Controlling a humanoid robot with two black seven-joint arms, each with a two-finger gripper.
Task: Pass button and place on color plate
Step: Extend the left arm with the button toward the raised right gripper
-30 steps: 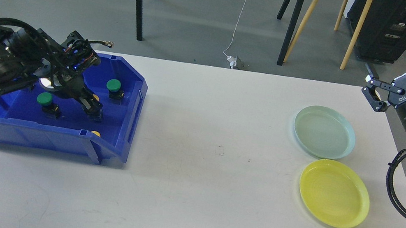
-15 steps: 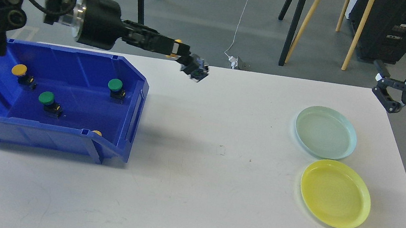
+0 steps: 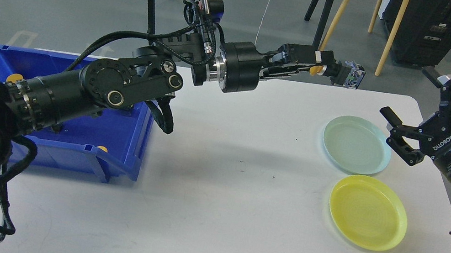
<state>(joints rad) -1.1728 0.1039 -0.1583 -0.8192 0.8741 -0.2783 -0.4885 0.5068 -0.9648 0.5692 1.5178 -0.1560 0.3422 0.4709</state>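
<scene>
2 plates, seemingly 5 buttons

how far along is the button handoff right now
Done: a yellow button is out of the blue bin, clamped in the left gripper above the table's far edge. In hand: the pass, with the right gripper open nearby, apart from it. Left: handover, then placing on the yellow plate; both plates are bare.
</scene>
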